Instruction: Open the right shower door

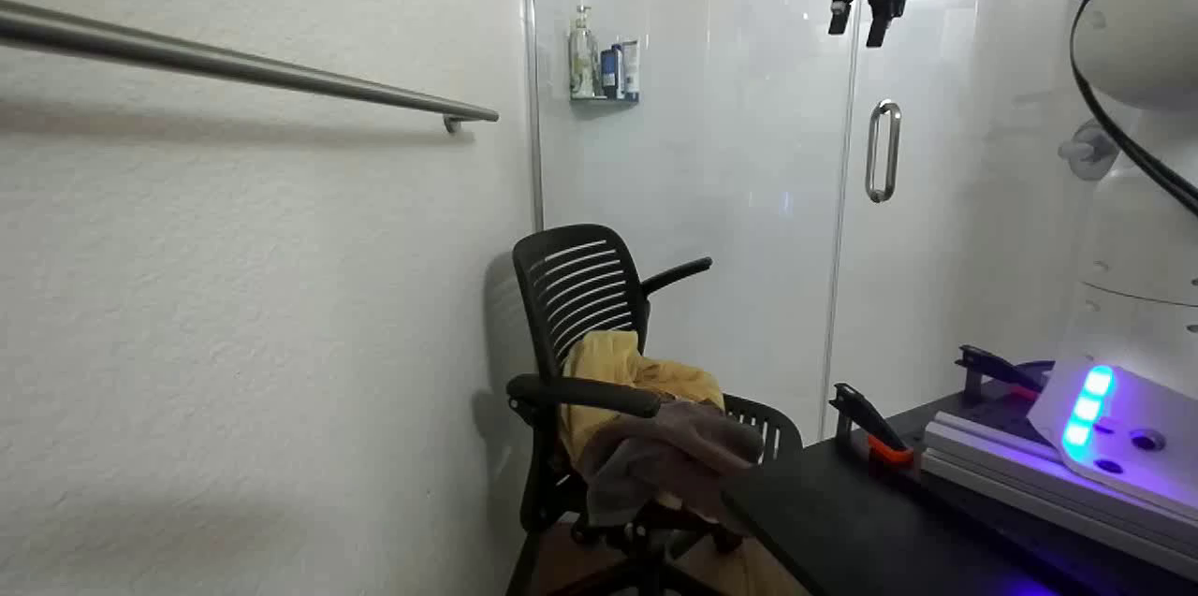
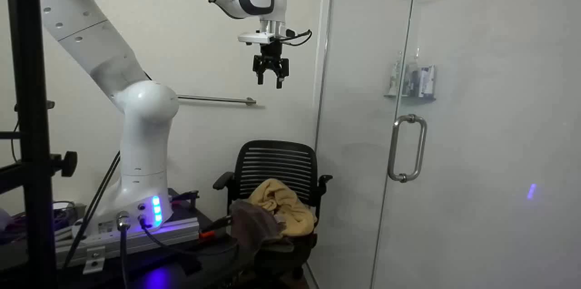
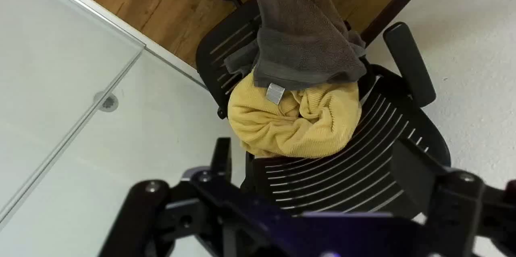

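Observation:
The right shower door (image 1: pixel 945 297) is a tall pale glass panel, also in an exterior view (image 2: pixel 476 112). Its edge lines up with the neighbouring glass panel, so it looks closed. Its silver D-shaped loop handle (image 1: pixel 892 152) stands upright near that edge and also shows in an exterior view (image 2: pixel 422 148). My gripper (image 2: pixel 269 84) points down, open and empty, higher than the handle and apart from the door; it also shows in an exterior view (image 1: pixel 855 35). In the wrist view, my open fingers (image 3: pixel 314 156) are above the chair; the handle is out of view there.
A black office chair (image 2: pixel 277 157) with a yellow cloth (image 2: pixel 290 216) and a grey-brown towel (image 2: pixel 252 221) stands below my gripper, beside the fixed glass panel (image 1: pixel 711 203). A towel bar (image 1: pixel 234 63) runs along the wall. A shelf with bottles (image 1: pixel 604 98) is behind the glass.

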`<action>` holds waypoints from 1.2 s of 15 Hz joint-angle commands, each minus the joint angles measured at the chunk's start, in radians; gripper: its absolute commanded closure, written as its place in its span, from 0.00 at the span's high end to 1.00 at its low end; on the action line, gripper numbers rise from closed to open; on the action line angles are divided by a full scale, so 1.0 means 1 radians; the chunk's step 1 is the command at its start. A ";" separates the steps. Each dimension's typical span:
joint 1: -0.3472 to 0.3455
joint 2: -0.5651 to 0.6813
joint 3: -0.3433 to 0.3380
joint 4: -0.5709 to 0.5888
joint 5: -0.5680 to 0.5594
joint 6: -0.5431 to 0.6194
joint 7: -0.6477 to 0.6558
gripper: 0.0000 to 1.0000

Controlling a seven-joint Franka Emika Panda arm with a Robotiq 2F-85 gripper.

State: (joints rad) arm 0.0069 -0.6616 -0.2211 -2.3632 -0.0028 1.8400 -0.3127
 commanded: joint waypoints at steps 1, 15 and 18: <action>-0.016 0.003 0.012 0.002 0.009 -0.002 -0.008 1.00; -0.020 0.251 -0.240 -0.093 0.349 0.936 -0.028 1.00; -0.068 0.344 -0.235 -0.093 0.354 1.103 0.066 1.00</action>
State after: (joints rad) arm -0.0238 -0.4003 -0.4628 -2.4569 0.3434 2.8228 -0.3130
